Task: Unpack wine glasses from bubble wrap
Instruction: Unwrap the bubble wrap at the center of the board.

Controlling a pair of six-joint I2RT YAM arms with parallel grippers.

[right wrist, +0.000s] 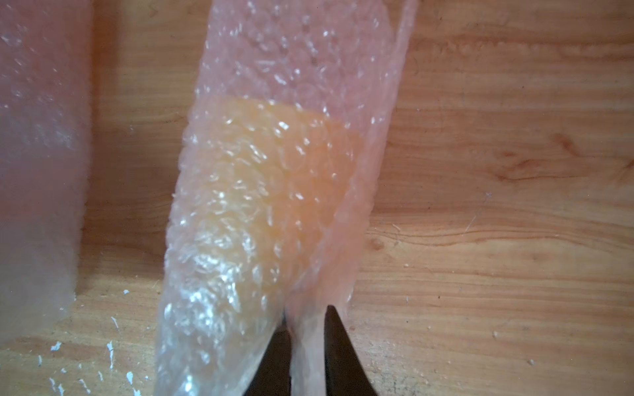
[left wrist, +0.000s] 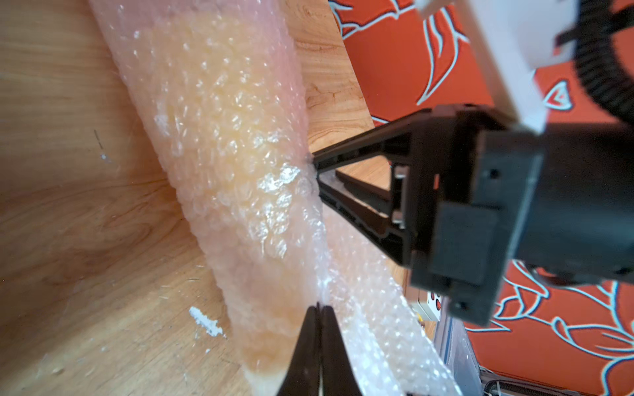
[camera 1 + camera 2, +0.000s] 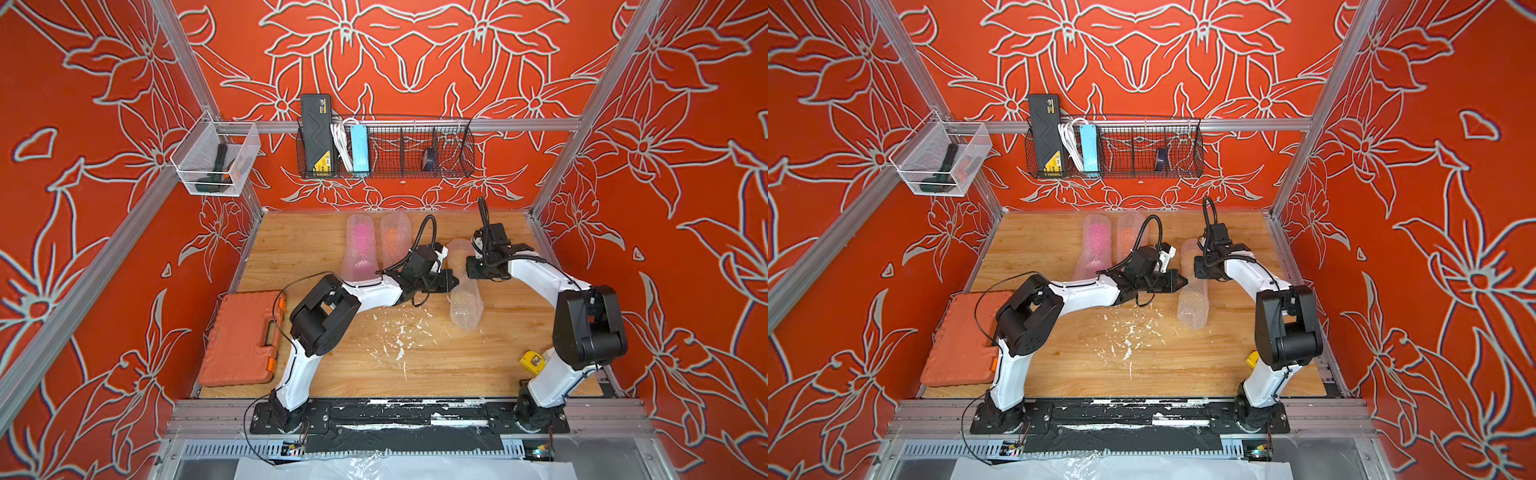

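My left gripper (image 2: 319,310) is clamped fully shut on a fold of the bubble wrap roll (image 3: 467,309), which lies right of centre on the desk (image 3: 332,365). My right gripper (image 1: 305,317) pinches a loose flap of the same roll, its jaws nearly together. A yellowish glass (image 1: 274,178) shows blurred inside. A pink roll (image 3: 360,245) and an orange roll (image 3: 395,239) lie side by side near the far edge.
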